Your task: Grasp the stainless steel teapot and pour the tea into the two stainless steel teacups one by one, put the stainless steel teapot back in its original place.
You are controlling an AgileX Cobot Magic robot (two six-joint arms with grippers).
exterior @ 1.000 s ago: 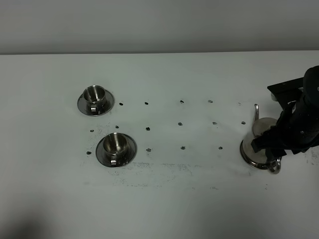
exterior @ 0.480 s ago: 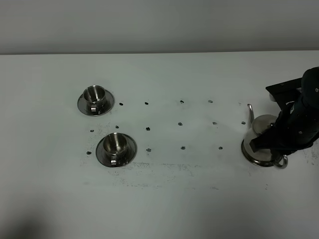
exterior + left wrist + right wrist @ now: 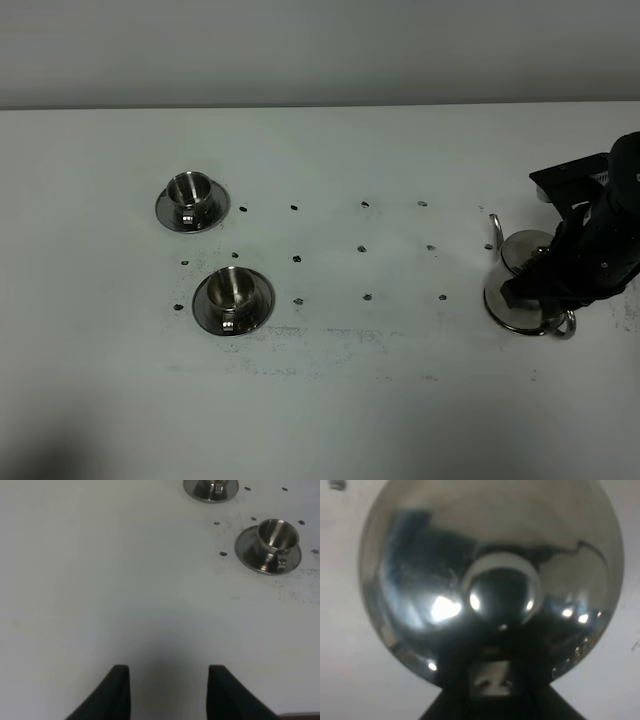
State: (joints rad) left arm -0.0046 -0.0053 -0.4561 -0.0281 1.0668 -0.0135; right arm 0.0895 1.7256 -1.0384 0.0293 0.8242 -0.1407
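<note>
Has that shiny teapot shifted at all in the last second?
Yes, slightly. The teapot has turned: its spout has swung left, closer to the dark table mark beside it, while its base stays about where it was.

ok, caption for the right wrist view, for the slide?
Right wrist view: stainless steel teapot fills the frame, its lid knob centered.

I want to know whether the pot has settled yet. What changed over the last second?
The stainless steel teapot, under the right gripper, shifted. Its spout moved left, its handle ring swung right, and it now looks more level. The far teacup and near teacup stayed put.
</note>
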